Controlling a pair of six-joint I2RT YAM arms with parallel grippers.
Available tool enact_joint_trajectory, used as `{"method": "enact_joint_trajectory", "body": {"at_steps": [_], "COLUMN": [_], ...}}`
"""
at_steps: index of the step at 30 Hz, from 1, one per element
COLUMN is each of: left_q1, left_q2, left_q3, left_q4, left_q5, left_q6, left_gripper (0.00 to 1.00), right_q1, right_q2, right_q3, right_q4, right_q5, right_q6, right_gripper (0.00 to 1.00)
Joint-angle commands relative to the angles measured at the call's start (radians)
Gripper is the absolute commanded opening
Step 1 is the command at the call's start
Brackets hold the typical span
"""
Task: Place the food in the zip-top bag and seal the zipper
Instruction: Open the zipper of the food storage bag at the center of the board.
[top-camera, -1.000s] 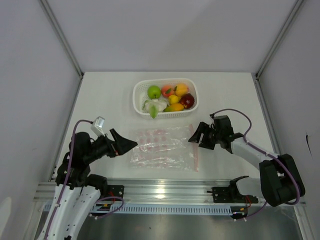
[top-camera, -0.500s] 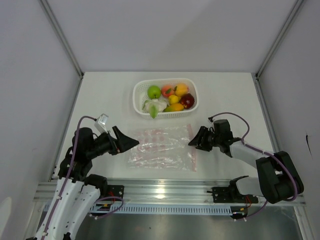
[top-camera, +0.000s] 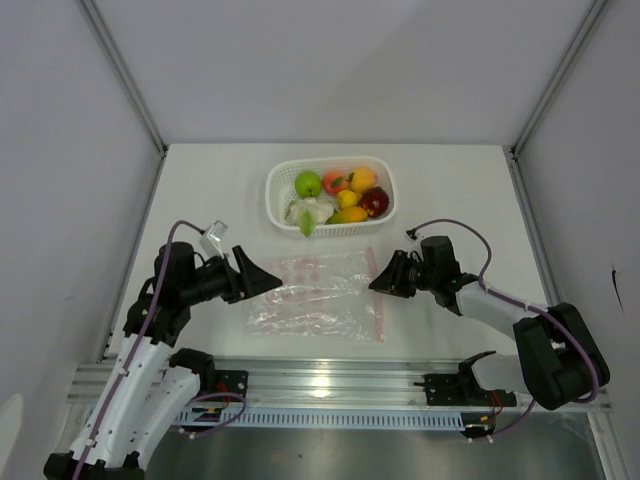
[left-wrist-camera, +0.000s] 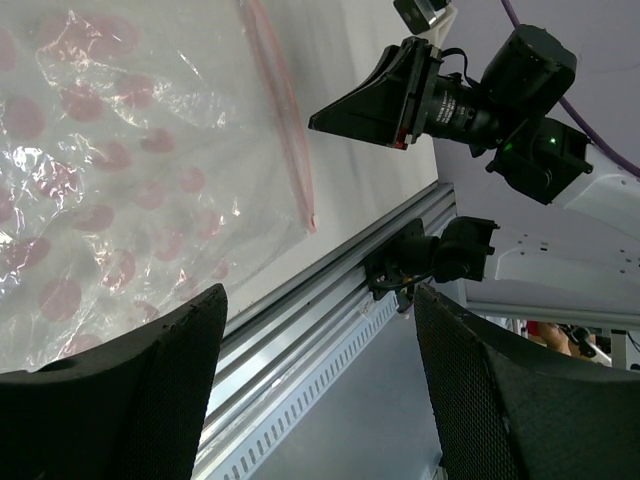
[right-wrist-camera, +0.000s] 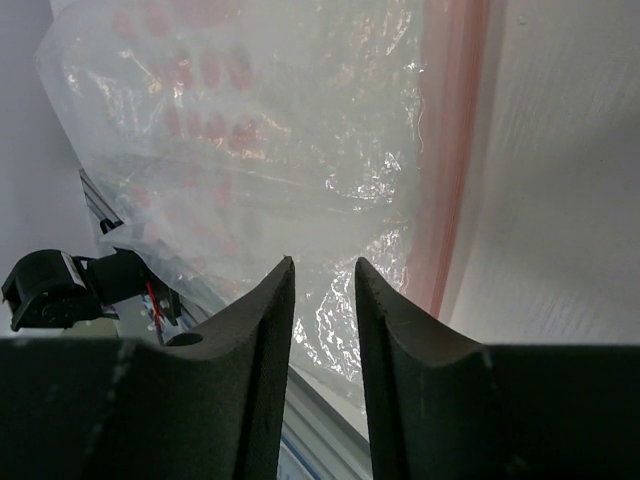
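Note:
The food sits in a white perforated basket (top-camera: 276, 205): green apple (top-camera: 308, 184), peach (top-camera: 336, 181), yellow-orange citrus (top-camera: 363, 179), dark red apple (top-camera: 375, 201), mango (top-camera: 350, 214) and leafy vegetable (top-camera: 310, 212). The clear zip-top bag (top-camera: 315, 295) (left-wrist-camera: 120, 170) (right-wrist-camera: 280, 130) lies flat in front of the basket. Its red zipper (top-camera: 377, 305) (left-wrist-camera: 285, 120) (right-wrist-camera: 450, 150) runs along the right edge. My left gripper (top-camera: 268, 280) (left-wrist-camera: 320, 295) stands wide open at the bag's left edge, holding nothing. My right gripper (top-camera: 374, 285) (right-wrist-camera: 324, 262) is at the zipper edge, jaws narrowed to a slim gap through which bag film shows.
An aluminium rail (top-camera: 320, 380) runs along the table's near edge just in front of the bag. White walls with grey corner posts enclose the table on three sides. The basket stands directly behind the bag, at a short distance.
The right gripper slid left to the bag's zipper edge and its jaws narrowed a lot. The left gripper advanced right to the bag and narrowed slightly. The bag shifted slightly left.

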Motion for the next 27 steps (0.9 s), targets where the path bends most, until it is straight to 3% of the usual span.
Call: {"method": "enact_joint_trajectory", "body": {"at_steps": [1, 4, 27], "left_q1": [-0.006, -0.008, -0.008], "left_q2": [0.011, 0.003, 0.022], "left_q3": [0.058, 0.046, 0.018], "left_q4": [0.014, 0.021, 0.053], "left_q5": [0.04, 0.043, 0.086], "left_q6": [0.031, 0.028, 0.015], "left_gripper": [0.77, 0.77, 0.76], "right_q1": [0.01, 0.009, -0.008], "right_q2": [-0.007, -0.025, -0.054], "right_q3": [0.032, 0.018, -0.077], "right_q4": [0.022, -0.016, -0.016], "right_q5": [0.004, 0.027, 0.038], "right_q6": [-0.006, -0.02, -0.04], "right_gripper": [0.35, 0.38, 0.38]}}
